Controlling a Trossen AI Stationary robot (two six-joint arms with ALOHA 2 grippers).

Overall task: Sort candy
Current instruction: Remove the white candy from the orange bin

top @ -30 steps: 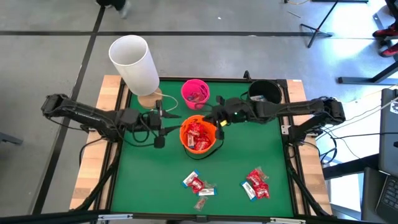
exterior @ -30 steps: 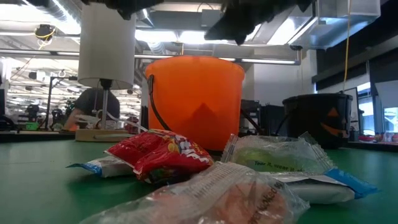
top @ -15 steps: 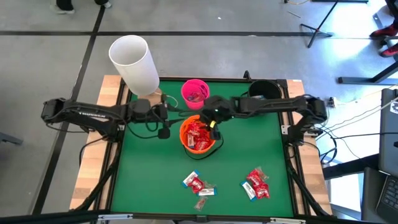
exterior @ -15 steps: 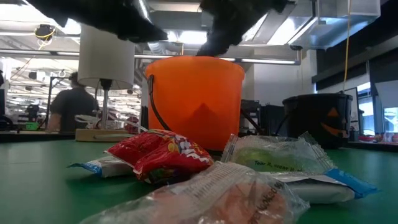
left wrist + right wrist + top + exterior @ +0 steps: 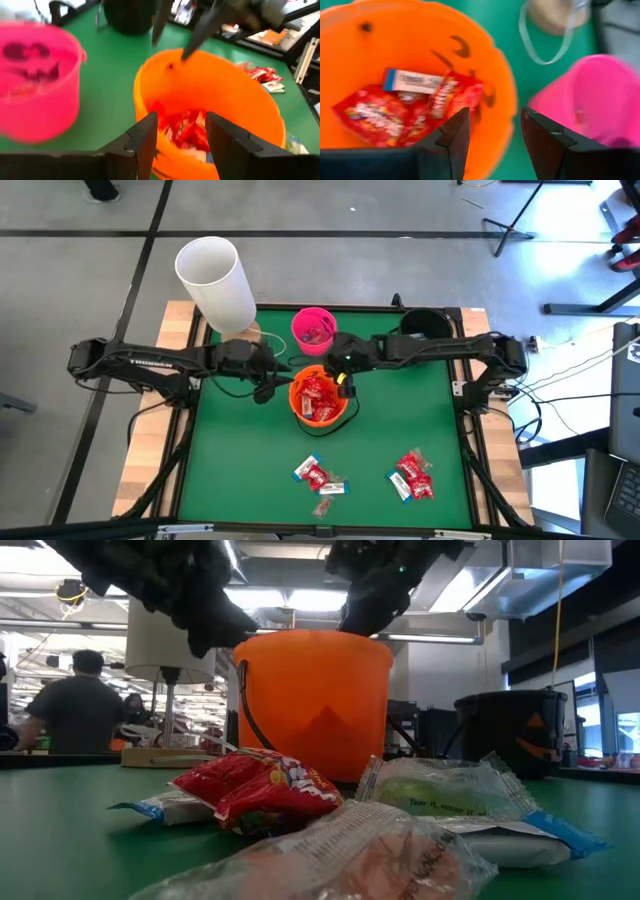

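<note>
The orange bucket (image 5: 320,398) stands mid-table with red-wrapped candy (image 5: 410,107) lying on its bottom, one white-and-blue piece among it. Two more heaps of candy (image 5: 318,477) (image 5: 412,474) lie on the green mat near the front edge and fill the foreground of the low view (image 5: 260,790). My right gripper (image 5: 492,112) hangs open over the bucket's far-right rim (image 5: 343,383), tipped downward, nothing between its fingers. My left gripper (image 5: 182,120) (image 5: 268,388) is open too, just left of the bucket, facing its wall.
A pink bucket (image 5: 313,328) and a black bucket (image 5: 427,328) stand along the far edge. A tall white cylinder on a wooden base (image 5: 215,280) stands at the far left corner. A person (image 5: 70,700) moves in the room behind. Bare mat lies at the near left.
My right gripper has reached toward the table's left, over the orange bucket, and tipped further down. My left gripper has tipped downward, still pointing toward the bucket, and has sunk a little. The candy heaps on the mat have not moved.
</note>
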